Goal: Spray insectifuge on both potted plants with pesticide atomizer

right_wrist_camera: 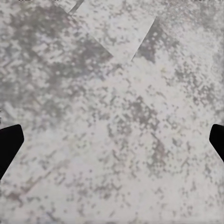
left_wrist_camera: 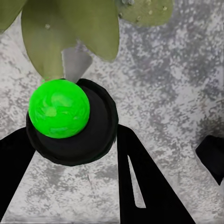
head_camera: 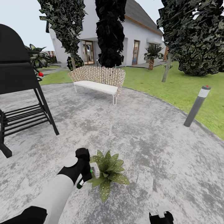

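Observation:
In the head view my left gripper (head_camera: 88,176) hangs low over the stone patio, shut on the pesticide atomizer (head_camera: 94,170), a small dark bottle with a white label. It sits right at the edge of a potted plant (head_camera: 109,174) with speckled green leaves. In the left wrist view, the atomizer (left_wrist_camera: 70,126) is end-on, a dark round body with a bright green round top, held between my black fingers (left_wrist_camera: 149,186), with the plant's leaves (left_wrist_camera: 88,23) just beyond it. My right gripper (head_camera: 161,217) is low at the frame's bottom edge; its fingertips (right_wrist_camera: 9,144) stand wide apart over bare stone, open and empty.
A black grill (head_camera: 18,74) on legs stands at the left. A wicker bench (head_camera: 98,81) sits at the patio's far side. A grey bollard lamp (head_camera: 196,106) marks the right edge by the lawn (head_camera: 174,84). Trees and a white house lie beyond.

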Tool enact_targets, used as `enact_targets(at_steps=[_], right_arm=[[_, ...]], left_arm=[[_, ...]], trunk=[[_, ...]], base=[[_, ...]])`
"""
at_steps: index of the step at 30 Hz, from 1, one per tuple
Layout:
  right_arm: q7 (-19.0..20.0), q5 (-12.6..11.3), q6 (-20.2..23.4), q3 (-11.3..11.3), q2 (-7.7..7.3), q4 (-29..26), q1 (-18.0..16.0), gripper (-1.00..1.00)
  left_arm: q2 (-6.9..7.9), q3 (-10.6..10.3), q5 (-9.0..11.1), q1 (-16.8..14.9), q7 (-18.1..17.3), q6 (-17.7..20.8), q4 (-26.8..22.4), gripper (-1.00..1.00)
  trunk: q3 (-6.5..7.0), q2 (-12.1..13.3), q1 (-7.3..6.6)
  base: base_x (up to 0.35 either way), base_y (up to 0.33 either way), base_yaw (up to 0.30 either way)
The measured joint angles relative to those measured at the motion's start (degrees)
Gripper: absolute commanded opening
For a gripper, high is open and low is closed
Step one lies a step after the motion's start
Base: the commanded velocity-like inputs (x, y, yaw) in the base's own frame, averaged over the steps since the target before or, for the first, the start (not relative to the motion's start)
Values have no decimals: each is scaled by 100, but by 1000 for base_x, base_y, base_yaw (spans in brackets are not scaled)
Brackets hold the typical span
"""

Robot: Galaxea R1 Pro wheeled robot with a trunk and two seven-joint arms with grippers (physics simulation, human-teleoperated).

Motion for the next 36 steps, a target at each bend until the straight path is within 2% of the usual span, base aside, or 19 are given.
enact_targets(at_steps=[7,10,13,15,19,25,36], right_arm=[[0,0,0,1,9,0,0,100],[0,0,0,1,1,-1,1,100],[0,0,0,0,0,-1,1,100],[0,0,2,1,2,-1,1,100],[0,0,0,1,1,-1,1,100],[0,0,0,1,6,-1,1,100],[0,0,0,0,13,0,0,100]], left_arm=[[82,11,-5,17,20,3,6,-100],[216,10,-7,21,29,4,9,-100],[265,6,-7,-35,28,141,2,-100],[260,-7,-4,-73,25,309,1,-100],[202,-31,-3,-105,25,384,-3,-100],[264,-55,-10,-8,30,366,9,-100],[260,-73,-18,15,32,376,72,-100]], trunk=[[0,0,0],[0,0,0],[0,0,0],[0,0,0],[0,0,0],[0,0,0],[0,0,-1]], base=[[0,0,208],[0,0,22],[0,0,3],[0,0,0],[0,0,0],[12,0,0],[219,0,139]])
